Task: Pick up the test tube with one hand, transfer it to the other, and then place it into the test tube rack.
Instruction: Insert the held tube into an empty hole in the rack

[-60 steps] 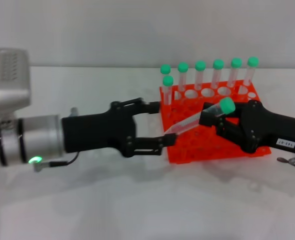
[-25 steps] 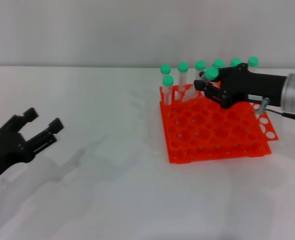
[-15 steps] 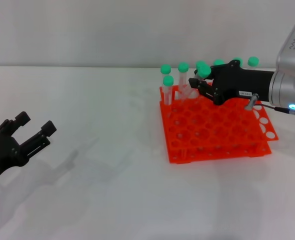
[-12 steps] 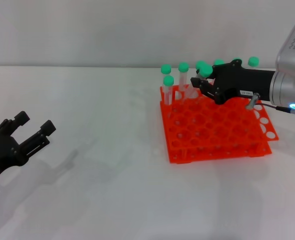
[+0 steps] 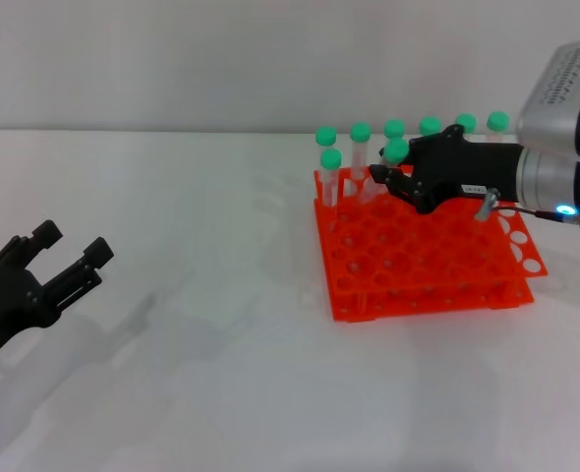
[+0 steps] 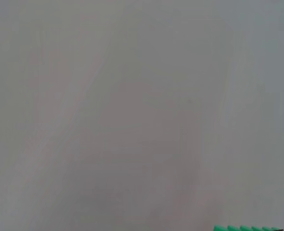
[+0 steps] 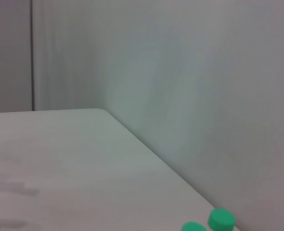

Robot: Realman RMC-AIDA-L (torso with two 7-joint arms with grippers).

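test tube (image 5: 392, 160) is gripped under its green cap by the right gripper (image 5: 396, 177) over the rack (image 5: 423, 265) — placing step; next, lower it straight into a hole — left gripper (image 5: 69, 258) parked, fingers spread.

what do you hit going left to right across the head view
left gripper, open, at the left edge → bare white table → orange-red test tube rack → green-capped test tube held over the rack's back rows → right gripper gripping it → its silver wrist at the right edge

Rack (image 5: 423, 258) sits right on table (image 5: 221, 393), tubes (image 5: 411, 138) in back row, left end effector (image 5: 69, 264) far left.
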